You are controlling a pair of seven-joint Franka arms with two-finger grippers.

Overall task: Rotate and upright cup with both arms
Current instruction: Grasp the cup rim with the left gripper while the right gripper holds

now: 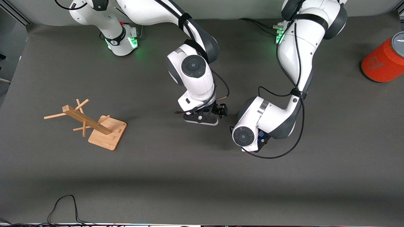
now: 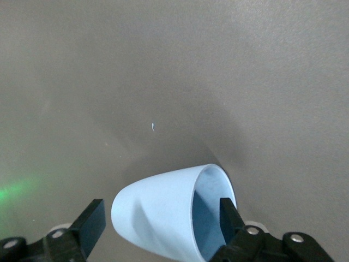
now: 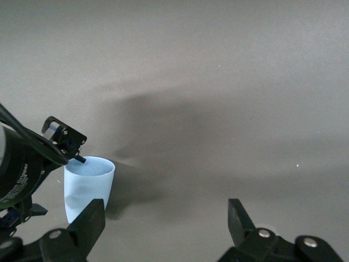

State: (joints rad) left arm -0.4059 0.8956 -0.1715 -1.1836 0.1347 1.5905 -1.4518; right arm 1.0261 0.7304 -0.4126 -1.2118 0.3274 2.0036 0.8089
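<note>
Front view
Cable (image 1: 63,206): black loop on the table (image 1: 195,183) at the edge closest to the camera, nearer to it than the wooden rack (image 1: 94,124).
Wooden rack: standing upright, its post and pegs rising from its square base, toward the right arm's end of the table.
Right gripper (image 1: 223,111): high over the dark mat, away from the rack toward the left arm's end; the right arm reaches down to it from its base.
Left gripper (image 1: 263,138): mostly hidden under its own white wrist, further from the rack than the right gripper.
Orange cylinder (image 1: 383,61): grey top, at the left arm's end of the table, farther from the camera than the rack and well apart from it.

Left wrist view
Cup (image 2: 155,218): light blue, low on the grey mat, its body lying between the left claw's two fingers.
Left claw: released and spread wide; one finger (image 2: 229,215) sits at the cup's open mouth, and the other is just beside the outer wall with a sliver of mat showing between them.

Right wrist view
Cup: stands upright on the mat, mouth up, with the tip of the left gripper dipping into its rim.
Right claw: released, fingers wide apart over bare mat and holding nothing; the cup is near one finger but apart from it.
</note>
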